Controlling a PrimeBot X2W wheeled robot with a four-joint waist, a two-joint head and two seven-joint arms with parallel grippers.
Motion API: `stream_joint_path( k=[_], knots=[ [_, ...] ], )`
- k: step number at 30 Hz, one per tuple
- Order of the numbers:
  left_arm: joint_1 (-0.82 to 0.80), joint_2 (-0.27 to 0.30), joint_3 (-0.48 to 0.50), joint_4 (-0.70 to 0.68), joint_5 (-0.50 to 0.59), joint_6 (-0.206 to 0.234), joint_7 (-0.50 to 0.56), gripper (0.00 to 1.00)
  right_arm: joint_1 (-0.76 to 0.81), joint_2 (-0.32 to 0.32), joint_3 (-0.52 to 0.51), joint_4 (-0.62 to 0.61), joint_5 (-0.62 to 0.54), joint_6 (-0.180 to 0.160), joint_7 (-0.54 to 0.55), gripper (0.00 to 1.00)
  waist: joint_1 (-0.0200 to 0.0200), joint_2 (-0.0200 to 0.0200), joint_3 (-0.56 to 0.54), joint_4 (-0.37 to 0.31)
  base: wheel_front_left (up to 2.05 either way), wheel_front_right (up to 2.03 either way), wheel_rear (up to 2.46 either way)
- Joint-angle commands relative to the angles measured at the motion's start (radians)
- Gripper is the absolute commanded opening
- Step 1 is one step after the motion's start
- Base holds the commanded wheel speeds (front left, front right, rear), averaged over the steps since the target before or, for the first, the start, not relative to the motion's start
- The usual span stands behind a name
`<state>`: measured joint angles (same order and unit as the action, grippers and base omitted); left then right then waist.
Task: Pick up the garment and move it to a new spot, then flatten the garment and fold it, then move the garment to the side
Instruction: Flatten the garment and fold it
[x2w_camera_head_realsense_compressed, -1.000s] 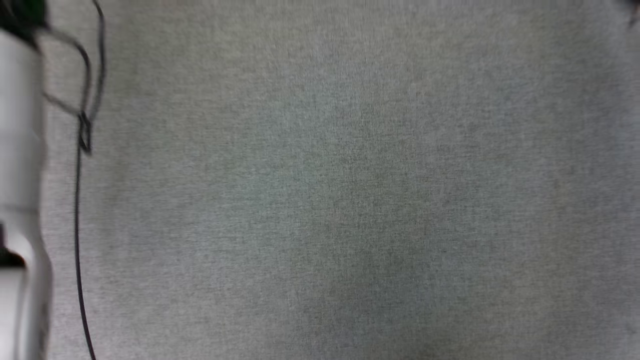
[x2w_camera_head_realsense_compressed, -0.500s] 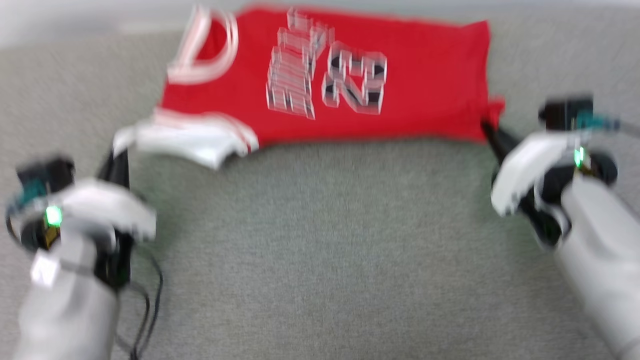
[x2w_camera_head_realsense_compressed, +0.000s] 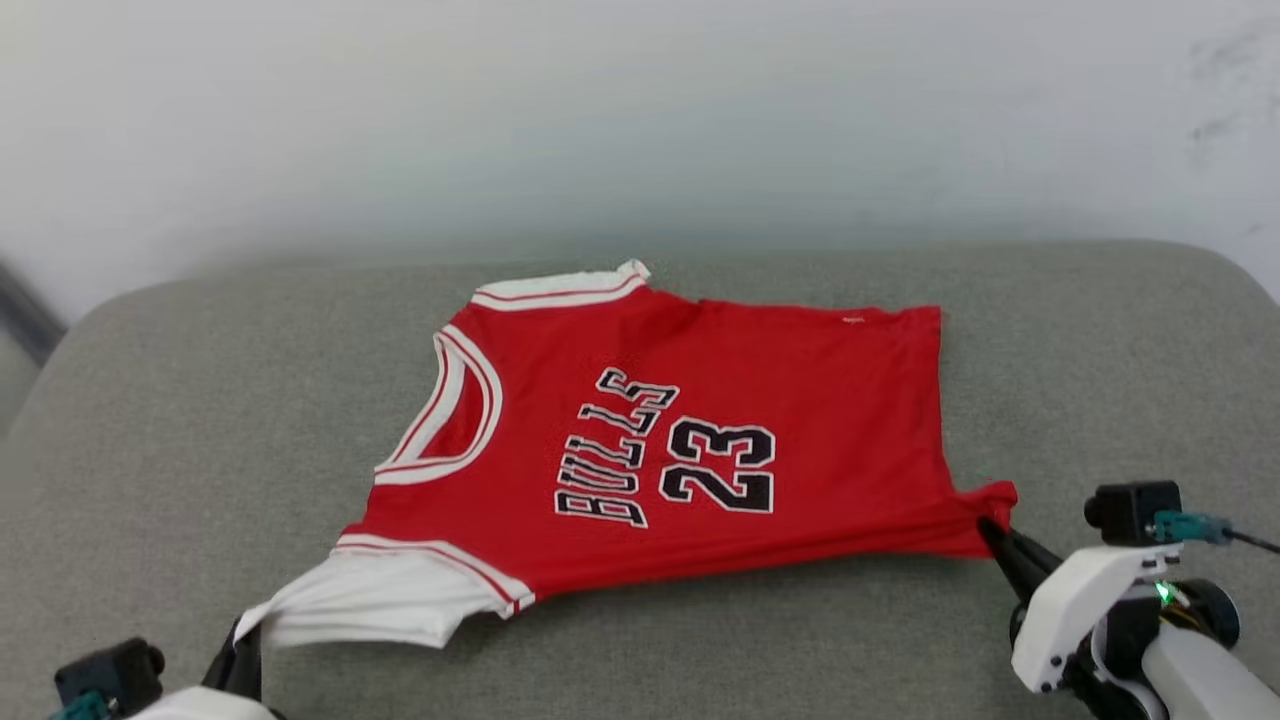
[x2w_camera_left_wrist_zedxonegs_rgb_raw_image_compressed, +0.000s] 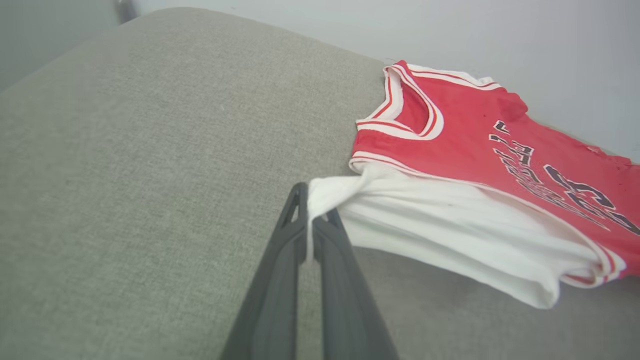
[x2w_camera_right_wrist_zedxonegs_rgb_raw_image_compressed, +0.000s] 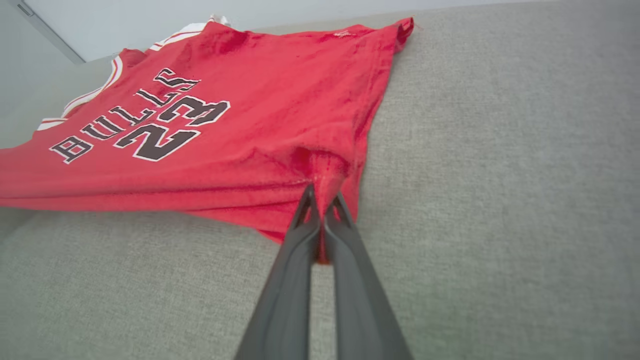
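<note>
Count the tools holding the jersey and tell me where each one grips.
2. The left tool is shut on the white sleeve end of the jersey, lower left in the head view; the right tool is shut on its red hem corner, lower right.

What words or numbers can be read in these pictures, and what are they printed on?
"BULLS": black, white-edged letters across the chest of the red jersey.
"23": black digits beneath that word, same jersey.
A small pale mark near the jersey's hem: too small to read.
</note>
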<state>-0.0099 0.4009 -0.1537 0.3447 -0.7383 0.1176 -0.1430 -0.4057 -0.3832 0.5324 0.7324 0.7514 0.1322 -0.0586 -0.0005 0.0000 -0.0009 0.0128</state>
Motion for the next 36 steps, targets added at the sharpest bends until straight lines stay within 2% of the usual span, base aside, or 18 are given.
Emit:
stream_joint_path(
  k=[1, 5, 9, 12, 15, 19, 25, 28, 29, 36],
  knots=[
    [0.083, 0.018, 0.027, -0.067, -0.014, 0.044, 0.015, 0.0, 0.065, -0.024, -0.031, -0.029, -0.013, -0.003, -0.007, 0.0, 0.0005, 0.0, -0.043, 0.012, 0.0, 0.0, 0.0],
    [0.225, 0.026, 0.049, -0.213, -0.031, 0.109, 0.053, 0.0, 0.176, -0.031, -0.088, -0.112, -0.045, -0.003, 0.011, 0.0, 0.0005, 0.0, -0.057, 0.018, 0.0, 0.0, 0.0],
    [0.331, 0.03, 0.074, -0.338, -0.048, 0.159, 0.08, 0.0, 0.292, -0.012, -0.163, -0.203, -0.087, -0.003, 0.051, 0.0, 0.0005, 0.0, -0.059, 0.024, 0.0, 0.0, 0.0],
    [0.376, 0.04, 0.085, -0.42, -0.043, 0.188, 0.094, 0.0, 0.365, 0.003, -0.227, -0.275, -0.124, -0.003, 0.092, 0.0, 0.0005, 0.0, -0.053, 0.027, 0.0, 0.0, 0.0],
    [0.374, 0.053, 0.08, -0.484, -0.031, 0.198, 0.108, 0.0, 0.416, 0.027, -0.291, -0.353, -0.168, -0.003, 0.138, 0.0, 0.0005, 0.0, -0.041, 0.026, 0.0, 0.0, 0.0],
    [0.291, 0.063, 0.043, -0.514, -0.016, 0.183, 0.138, 0.0, 0.434, 0.072, -0.345, -0.449, -0.227, -0.002, 0.217, 0.0, 0.0005, 0.0, -0.016, 0.017, 0.0, 0.0, 0.0],
    [0.13, 0.052, -0.012, -0.451, -0.008, 0.163, 0.193, 0.0, 0.386, 0.112, -0.375, -0.523, -0.286, -0.002, 0.309, 0.0, 0.0005, 0.0, 0.045, 0.008, 0.0, 0.0, 0.0],
    [0.03, 0.038, -0.043, -0.385, -0.007, 0.138, 0.21, 0.0, 0.351, 0.125, -0.382, -0.536, -0.308, -0.002, 0.339, 0.0, 0.0005, 0.0, 0.092, 0.002, 0.0, 0.0, 0.0],
    [-0.035, 0.027, -0.054, -0.328, -0.013, 0.118, 0.215, 0.0, 0.328, 0.134, -0.387, -0.529, -0.318, -0.002, 0.349, 0.0, 0.0005, 0.0, 0.117, -0.002, 0.0, 0.0, 0.0],
    [-0.198, -0.002, -0.081, -0.156, -0.019, 0.059, 0.21, 0.0, 0.252, 0.142, -0.384, -0.501, -0.329, -0.002, 0.344, 0.0, 0.0005, 0.0, 0.191, -0.008, 0.0, 0.0, 0.0]
  ],
)
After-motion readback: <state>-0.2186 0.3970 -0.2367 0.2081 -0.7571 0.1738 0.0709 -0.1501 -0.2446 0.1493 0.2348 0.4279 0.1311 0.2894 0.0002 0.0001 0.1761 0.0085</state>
